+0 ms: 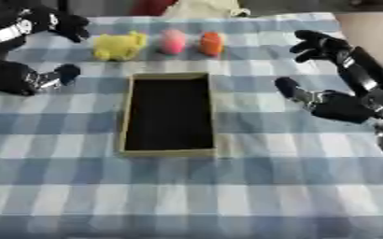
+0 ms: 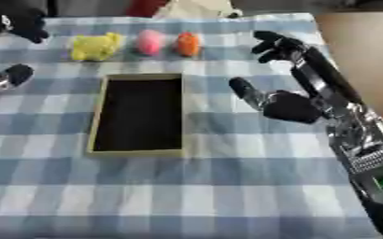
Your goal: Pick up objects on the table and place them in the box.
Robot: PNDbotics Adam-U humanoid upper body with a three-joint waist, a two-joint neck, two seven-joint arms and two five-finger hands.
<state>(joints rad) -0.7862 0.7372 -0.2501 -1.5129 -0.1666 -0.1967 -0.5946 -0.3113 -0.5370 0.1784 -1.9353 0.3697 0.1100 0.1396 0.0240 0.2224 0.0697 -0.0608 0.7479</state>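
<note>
In the left eye view, you have a shallow rectangular box with tan cardboard walls and a black floor [image 1: 168, 114] lying lengthwise on the blue-and-white checked tablecloth [image 1: 227, 196], near the middle of the table. Nothing lies inside it. Beyond its far end, three soft things sit in a row: a yellow plush toy [image 1: 119, 45] on the left, a pink rounded toy [image 1: 173, 41] in the middle, and an orange rounded toy [image 1: 211, 43] on the right, each apart from its neighbour and from the box. Your left hand [image 1: 19, 74] hangs over the table's left edge, level with the box's far end, fingers spread and holding nothing; its upper fingers reach toward the yellow toy without touching it. Your right hand [image 1: 334, 100] is to the right of the box, well apart from it, fingers extended and apart, thumb pointing toward the box.

In the right eye view, your right hand [image 2: 289, 105] shows more fully, with the silver forearm running to the lower right corner. Its fingers are straight and spread, empty. Only the tips of the left hand [image 2: 11, 74] show at the left edge. Behind the toys, at the table's far edge, lie something red [image 2: 150, 7] and something pale yellow [image 2: 199, 8]; you cannot tell what they are.
</note>
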